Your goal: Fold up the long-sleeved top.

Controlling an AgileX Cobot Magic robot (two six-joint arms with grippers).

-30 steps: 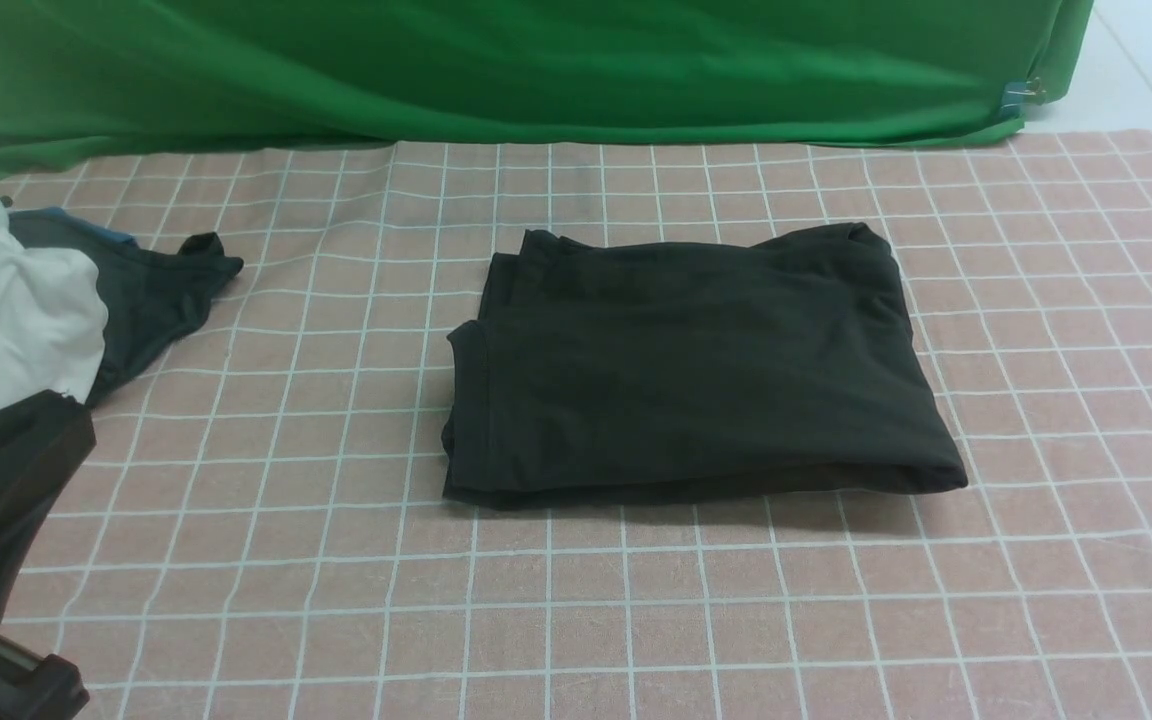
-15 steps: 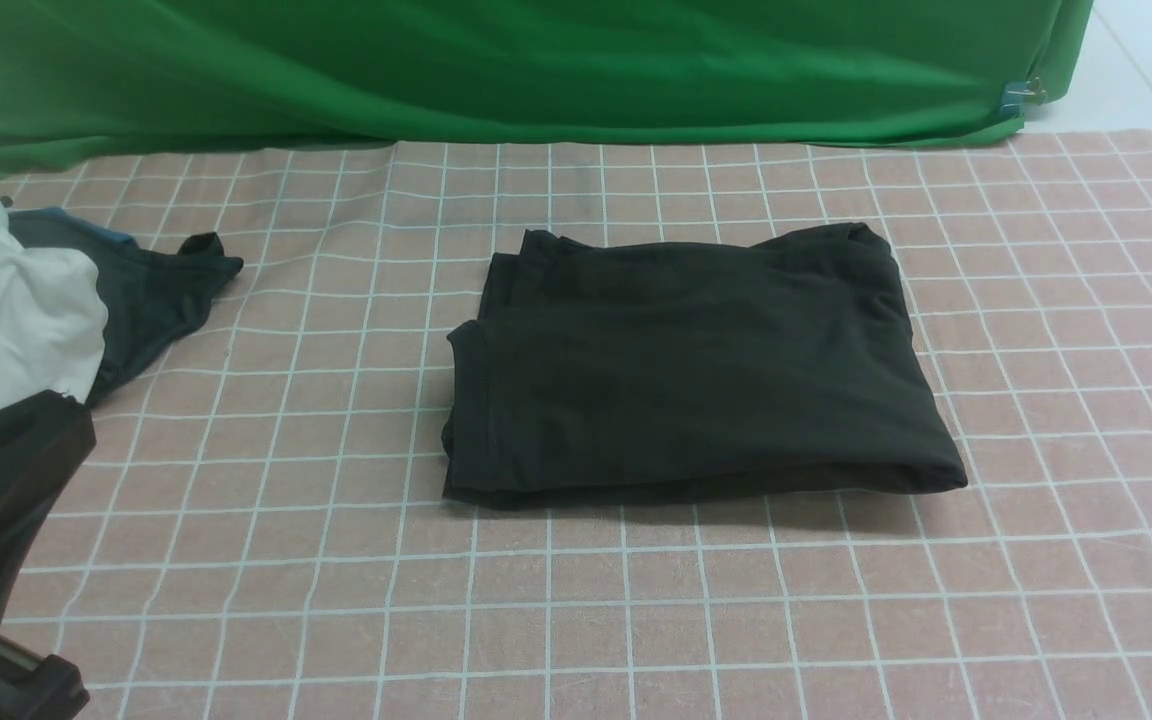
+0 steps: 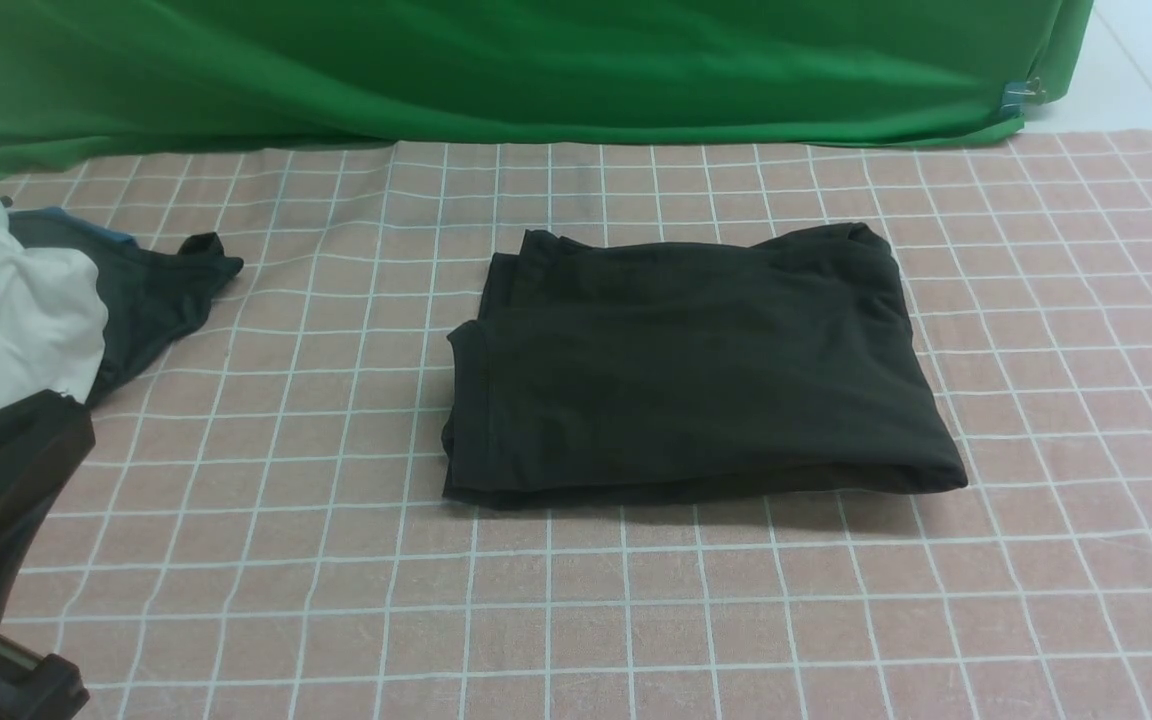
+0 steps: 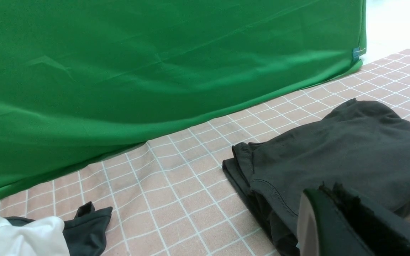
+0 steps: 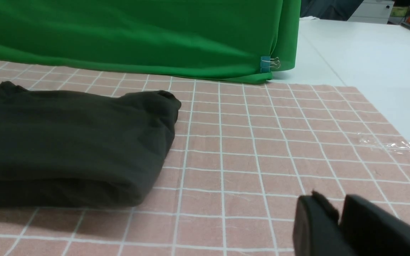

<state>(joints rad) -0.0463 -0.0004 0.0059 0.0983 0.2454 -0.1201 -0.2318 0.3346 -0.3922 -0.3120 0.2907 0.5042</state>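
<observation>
The long-sleeved top (image 3: pixel 696 370) lies folded into a thick black rectangle in the middle of the pink checked tablecloth (image 3: pixel 236 600). Only my left gripper shows in the front view. In the left wrist view my left gripper (image 4: pixel 327 186) hovers close by the top's (image 4: pixel 351 156) left end, its fingers pressed together with nothing between them. In the right wrist view my right gripper (image 5: pixel 335 202) is low over bare cloth to the right of the top (image 5: pixel 66 142), its fingers parted by a narrow gap and holding nothing.
A white garment (image 3: pixel 6 320) and a smaller dark cloth with a blue edge (image 3: pixel 151 290) are heaped at the far left. A green backdrop (image 3: pixel 536 70) hangs along the back, fixed by a blue clip (image 3: pixel 1011 98). White tabletop (image 5: pixel 368 53) lies beyond the tablecloth's right edge.
</observation>
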